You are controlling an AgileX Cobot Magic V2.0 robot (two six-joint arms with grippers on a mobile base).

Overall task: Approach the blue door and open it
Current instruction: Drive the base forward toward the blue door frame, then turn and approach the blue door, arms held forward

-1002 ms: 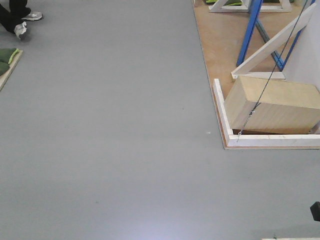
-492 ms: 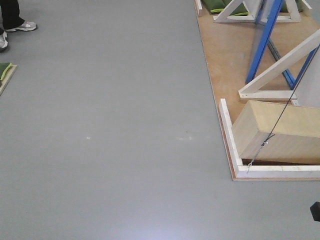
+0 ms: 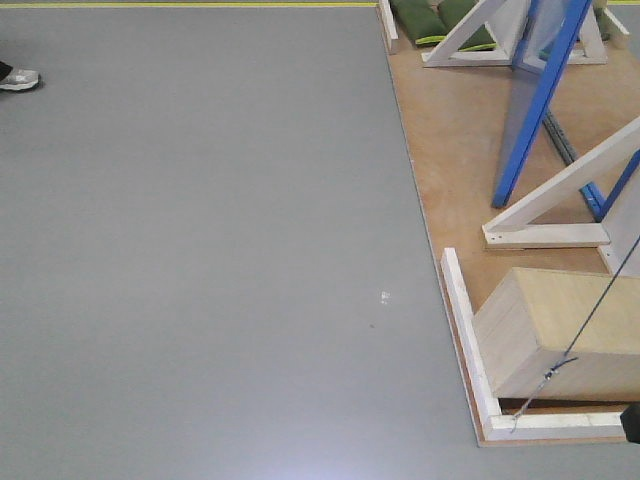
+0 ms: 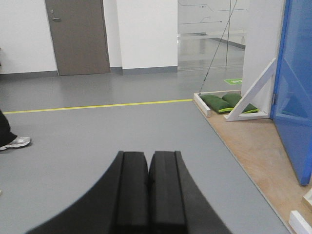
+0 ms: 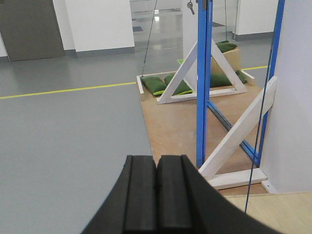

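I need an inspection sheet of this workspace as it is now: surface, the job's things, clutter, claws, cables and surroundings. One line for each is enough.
Surface: grey floor, with a wooden platform to its right.
Job's things: blue door at the right edge of the left wrist view, by the platform; its handle is not in view.
Clutter: green bags, white braces and a wooden box on the platform.
Claws: left claw shut, holding nothing; right claw shut, holding nothing.
Cables: thin dark cable runs across the box down to the platform corner.
Surroundings: yellow floor line, grey door, a person's shoe.
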